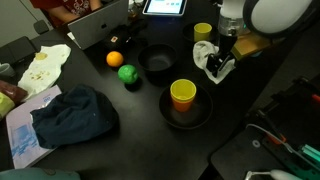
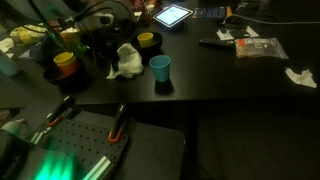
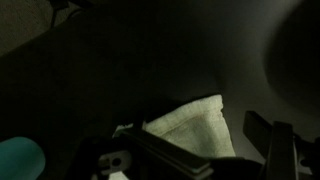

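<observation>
1. Dim light falls on a black table, which is shown in both exterior views crowded with cups, bowls and cloths.
2. The gripper is seen hanging over a crumpled white cloth near the far side of the table, below the white arm.
3. Its jaws are spread wide. In the wrist view the fingers are seen well apart, with a pale folded corner of the cloth lying between them; nothing is pinched.
4. Whether the fingertips touch the cloth cannot be told.
5. A yellow cup is placed just behind the cloth, and a teal cup is seen just beside it in an exterior view.
6. A black bowl is set near the cloth, with an orange and a green fruit beyond it.
7. A second yellow cup is stood inside a black dish.
8. A blue cloth is bunched well apart from the gripper, and a lit tablet is laid at the far edge.
</observation>
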Robot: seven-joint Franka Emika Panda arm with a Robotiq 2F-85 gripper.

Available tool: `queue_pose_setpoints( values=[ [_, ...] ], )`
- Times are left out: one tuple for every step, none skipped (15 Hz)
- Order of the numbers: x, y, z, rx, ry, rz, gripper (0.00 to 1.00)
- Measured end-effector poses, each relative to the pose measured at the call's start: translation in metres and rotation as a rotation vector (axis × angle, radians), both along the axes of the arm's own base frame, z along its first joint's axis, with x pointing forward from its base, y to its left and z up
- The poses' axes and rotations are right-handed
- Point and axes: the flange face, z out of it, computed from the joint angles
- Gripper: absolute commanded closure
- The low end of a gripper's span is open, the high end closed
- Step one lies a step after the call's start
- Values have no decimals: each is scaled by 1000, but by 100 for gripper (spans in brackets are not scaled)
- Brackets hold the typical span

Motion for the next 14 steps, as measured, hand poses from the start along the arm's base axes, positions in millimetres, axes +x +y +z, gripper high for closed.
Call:
queue_pose_setpoints(
  values=[
    [-2, 0, -6, 0, 14, -8, 0],
    [-5, 0, -13, 0, 23, -10, 0],
    [-6, 0, -18, 1, 26, -8, 0],
    [-7, 2, -23, 7, 18, -6, 0],
    [-7, 3, -27, 13, 5, -6, 0],
    [-6, 4, -30, 20, -16, -7, 0],
    [-5, 5, -34, 26, -35, -6, 0],
    [-4, 5, -37, 31, -53, -6, 0],
    [-3, 6, -40, 37, -68, -12, 0],
    [-3, 6, -44, 40, -78, -19, 25],
    [-3, 6, -47, 42, -87, -23, 26],
    [-4, 7, -50, 45, -96, -28, 34],
    [-4, 8, -50, 48, -104, -33, 41],
    [-3, 9, -50, 49, -109, -35, 48]
  ],
)
